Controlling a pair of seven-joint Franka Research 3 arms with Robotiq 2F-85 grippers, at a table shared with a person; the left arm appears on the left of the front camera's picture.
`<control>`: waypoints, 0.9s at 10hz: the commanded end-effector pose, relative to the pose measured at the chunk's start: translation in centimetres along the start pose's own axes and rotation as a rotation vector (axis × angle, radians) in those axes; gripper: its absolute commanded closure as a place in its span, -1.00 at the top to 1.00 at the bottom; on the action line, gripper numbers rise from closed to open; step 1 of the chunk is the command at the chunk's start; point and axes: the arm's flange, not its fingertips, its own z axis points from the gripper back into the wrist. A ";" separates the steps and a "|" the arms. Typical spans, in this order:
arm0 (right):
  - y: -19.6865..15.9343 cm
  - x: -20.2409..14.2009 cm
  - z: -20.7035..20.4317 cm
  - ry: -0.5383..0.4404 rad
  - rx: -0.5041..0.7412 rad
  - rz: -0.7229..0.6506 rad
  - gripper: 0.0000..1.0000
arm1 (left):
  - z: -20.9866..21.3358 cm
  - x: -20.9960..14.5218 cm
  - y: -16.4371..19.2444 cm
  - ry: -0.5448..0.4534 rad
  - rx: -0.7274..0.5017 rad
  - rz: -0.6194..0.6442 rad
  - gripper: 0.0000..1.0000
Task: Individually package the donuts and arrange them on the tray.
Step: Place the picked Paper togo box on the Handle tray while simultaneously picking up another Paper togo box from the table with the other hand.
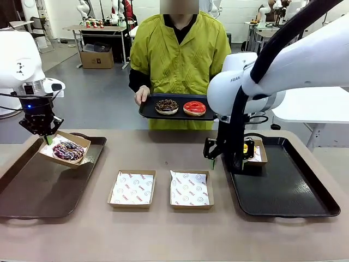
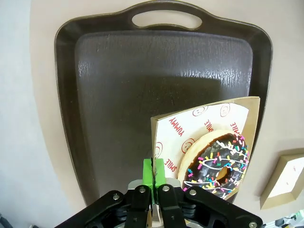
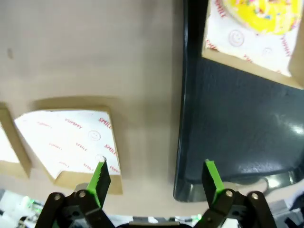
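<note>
Cardboard fills our left claw [image 2: 153,167], clamped tight on the rim of a box [image 2: 204,118] that carries the sprinkled chocolate donut [image 2: 218,161], tilted over the left tray [image 2: 142,80]. Our right claw [image 3: 156,167] gapes empty above the right tray [image 3: 228,123], near the yellow donut [image 3: 259,14]. A person [image 1: 180,54] holds a red donut [image 1: 194,108] and a dark donut [image 1: 167,106] on a black tray [image 1: 146,112].

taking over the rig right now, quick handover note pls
Left claw: shut on the rim of a box holding the dark sprinkled donut, tilted over the left tray.
Right claw: open, empty, above the right tray's edge.
Done: yellow donut boxed on the right tray.
To do: chocolate donut and red donut wait on the person's tray; two empty boxes lie mid-table.
</note>
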 end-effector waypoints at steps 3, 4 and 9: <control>2.6 -0.7 -3.2 -0.043 0.005 0.036 1.00 | 0.6 -0.3 0.2 -0.009 0.000 -0.012 -0.98; 3.1 -1.2 -3.5 -0.049 0.018 0.051 1.00 | 0.6 -0.3 0.2 -0.009 0.000 -0.012 -0.98; 4.1 -1.6 -3.3 -0.049 0.017 0.079 1.00 | 0.6 -0.3 0.2 -0.009 0.000 -0.012 -0.98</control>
